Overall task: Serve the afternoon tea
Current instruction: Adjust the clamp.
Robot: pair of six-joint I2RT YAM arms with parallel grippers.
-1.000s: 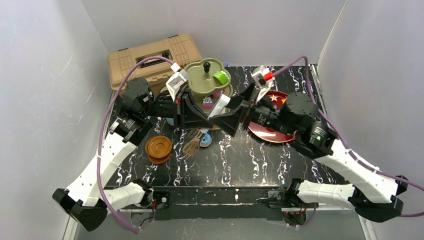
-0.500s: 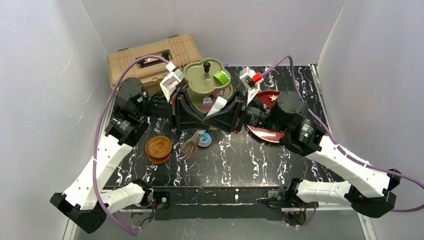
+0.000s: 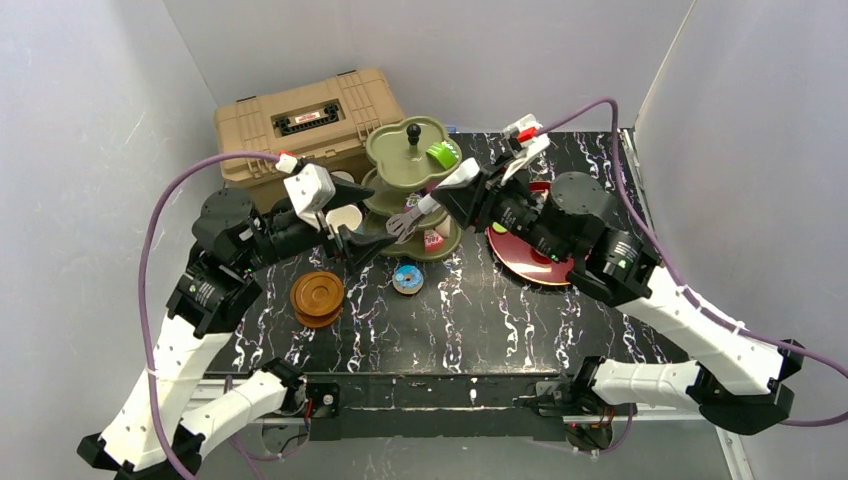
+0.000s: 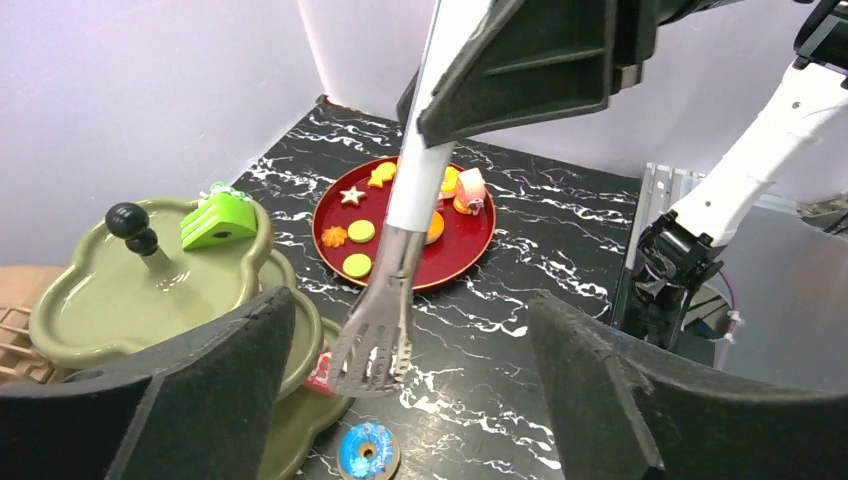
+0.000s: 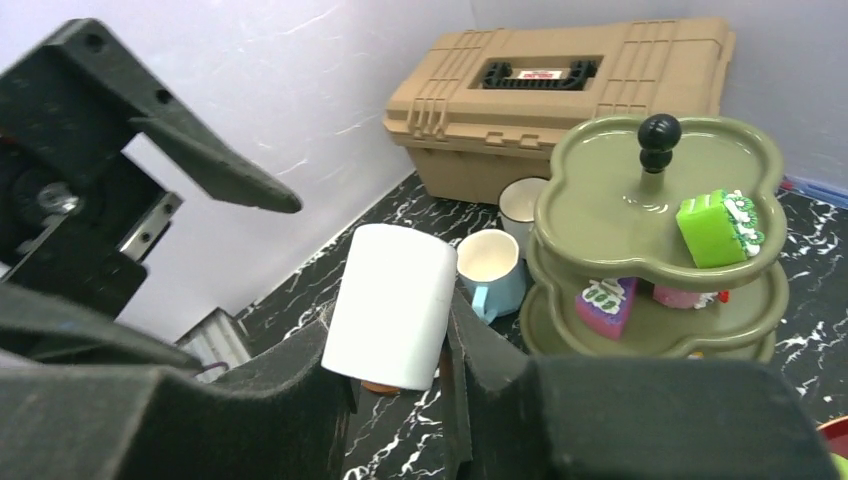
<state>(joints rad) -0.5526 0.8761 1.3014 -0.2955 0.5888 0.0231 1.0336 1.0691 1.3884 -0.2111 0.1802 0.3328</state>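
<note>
While clamped on white handle of slotted metal tongs (image 4: 383, 320): right gripper (image 3: 460, 192), just right of olive-green three-tier scalloped stand (image 3: 395, 150), tong head by lower tiers. Left gripper (image 3: 355, 238): spread wide, nothing held, just left of stand. Green toy cake wedge (image 3: 440, 155) on top tier, near black knob (image 3: 413, 130). Blue-iced toy donut (image 3: 407, 278) on black marbled table (image 3: 500, 320), before stand. Brown round saucer stack (image 3: 317, 297) left of donut. White mug (image 5: 522, 205), light-blue mug (image 5: 492, 268) between stand and tan plastic toolbox (image 3: 300, 120).
</note>
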